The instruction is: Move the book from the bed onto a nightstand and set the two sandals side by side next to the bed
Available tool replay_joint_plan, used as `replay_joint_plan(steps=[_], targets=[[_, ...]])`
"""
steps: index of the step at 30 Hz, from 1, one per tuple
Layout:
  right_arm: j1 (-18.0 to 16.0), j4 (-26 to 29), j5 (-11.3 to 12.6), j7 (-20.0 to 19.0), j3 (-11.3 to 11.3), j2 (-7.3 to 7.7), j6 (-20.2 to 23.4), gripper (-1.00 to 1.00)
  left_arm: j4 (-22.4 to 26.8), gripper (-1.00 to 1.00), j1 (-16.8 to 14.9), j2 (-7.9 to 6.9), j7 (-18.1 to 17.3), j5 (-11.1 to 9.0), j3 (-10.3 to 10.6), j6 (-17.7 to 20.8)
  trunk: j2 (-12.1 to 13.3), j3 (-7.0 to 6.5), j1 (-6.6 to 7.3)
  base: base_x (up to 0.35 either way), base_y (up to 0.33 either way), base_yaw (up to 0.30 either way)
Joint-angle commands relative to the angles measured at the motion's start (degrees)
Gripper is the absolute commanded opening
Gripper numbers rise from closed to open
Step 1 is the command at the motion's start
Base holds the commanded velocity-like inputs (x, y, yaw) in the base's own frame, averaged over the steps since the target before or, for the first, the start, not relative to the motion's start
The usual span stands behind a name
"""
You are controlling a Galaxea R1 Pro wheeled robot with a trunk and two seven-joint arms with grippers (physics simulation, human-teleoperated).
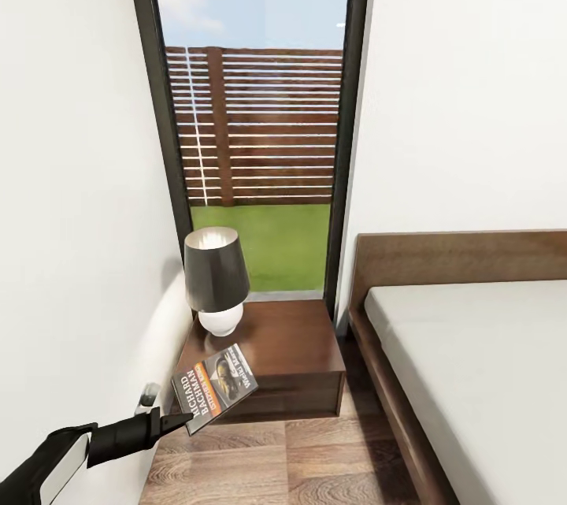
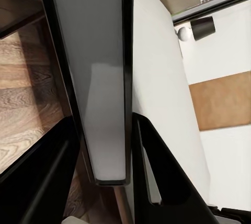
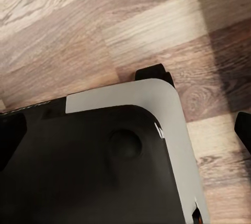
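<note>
Book (image 1: 214,384) pinched at its near corner by the closed left gripper (image 1: 183,420), tilted over the nightstand's (image 1: 291,339) near-left edge.

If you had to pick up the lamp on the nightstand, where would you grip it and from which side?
Probably the lamp by its round white base, approached from the front: the wide dark shade overhangs it from above, and the wall crowds its left side.

The nightstand (image 1: 276,347) stands against the window (image 1: 252,119), left of the bed (image 1: 472,363), with floor (image 1: 315,458) before it. A lamp (image 1: 216,278) sits on its back left corner. The book (image 1: 214,385) overhangs its front left edge, pinched by the left gripper (image 1: 179,418).
</note>
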State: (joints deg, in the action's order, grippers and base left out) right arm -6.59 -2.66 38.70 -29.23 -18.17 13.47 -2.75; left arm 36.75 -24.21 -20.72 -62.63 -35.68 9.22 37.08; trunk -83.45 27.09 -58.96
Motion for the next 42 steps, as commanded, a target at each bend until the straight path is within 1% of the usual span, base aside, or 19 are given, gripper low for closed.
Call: replay_joint_plan(steps=[1, 6, 11, 12, 18, 24, 27, 28, 33, 38, 42], targets=[[-0.09, -0.10, 0.47, -0.35, -0.50, -0.11, -0.24, 1.00, -0.01, -1.00, -0.05, -0.06, 0.03, -0.54, 0.27, 0.45, -0.04, 0.06, 0.00, 0.000, 0.000, 0.000], [-0.09, 2.44, 0.39, 0.78, -0.53, -1.02, -0.01, 1.00, -0.01, -1.00, -0.08, -0.03, 0.04, -0.53, 0.27, 0.45, -0.04, 0.06, 0.00, 0.000, 0.000, 0.000], [-0.09, 6.42, 0.37, 3.64, -0.55, -1.49, 0.25, 1.00, -0.01, -1.00, -0.07, -0.02, 0.05, -0.53, 0.27, 0.45, -0.04, 0.06, 0.00, 0.000, 0.000, 0.000], [-0.09, 7.98, 0.37, 4.45, -0.55, -1.58, 0.36, 1.00, -0.01, -1.00, -0.08, -0.02, 0.05, -0.53, 0.27, 0.45, -0.04, 0.06, 0.00, 0.000, 0.000, 0.000], [-0.09, 12.25, 0.64, 5.65, -0.52, -1.73, 0.55, 1.00, -0.01, -1.00, -0.09, -0.02, 0.05, -0.53, 0.27, 0.45, -0.04, 0.06, 0.00, 0.000, 0.000, 0.000], [-0.09, 14.74, 0.82, 6.00, -0.49, -1.95, 0.68, 1.00, -0.01, -1.00, -0.09, -0.02, 0.05, -0.53, 0.27, 0.45, -0.04, 0.06, 0.00, 0.000, 0.000, 0.000], [-0.09, 16.12, 0.93, 6.17, -0.40, -2.59, 0.67, 1.00, -0.01, -1.00, -0.08, -0.02, 0.03, -0.55, 0.27, 0.45, -0.04, 0.06, 0.00, 0.000, 0.000, 0.000], [-0.09, 16.81, 0.98, 6.28, -0.29, -3.16, 0.66, 1.00, -0.01, -1.00, -0.07, -0.02, 0.01, -0.56, 0.27, 0.45, -0.04, 0.06, 0.00, 0.000, 0.000, 0.000], [-0.10, 17.75, 1.07, 7.22, -0.16, -4.27, 0.59, 1.00, 0.00, -1.00, -0.07, -0.02, -0.04, -0.59, 0.27, 0.45, -0.04, 0.06, 0.00, 0.000, 0.000, 0.000], [-0.10, 18.07, 1.17, 10.02, 0.00, -5.38, 0.16, 1.00, -0.01, -1.00, -0.07, -0.02, -0.10, -0.61, 0.26, 0.45, -0.04, 0.06, 0.00, 0.000, 0.000, 0.000], [-0.10, 18.16, 1.27, 12.12, 0.14, -5.90, -0.13, 1.00, 0.02, -1.00, -0.09, -0.02, -0.24, -0.65, 0.27, 0.45, -0.04, 0.06, 0.00, 0.000, 0.000, 0.000]])
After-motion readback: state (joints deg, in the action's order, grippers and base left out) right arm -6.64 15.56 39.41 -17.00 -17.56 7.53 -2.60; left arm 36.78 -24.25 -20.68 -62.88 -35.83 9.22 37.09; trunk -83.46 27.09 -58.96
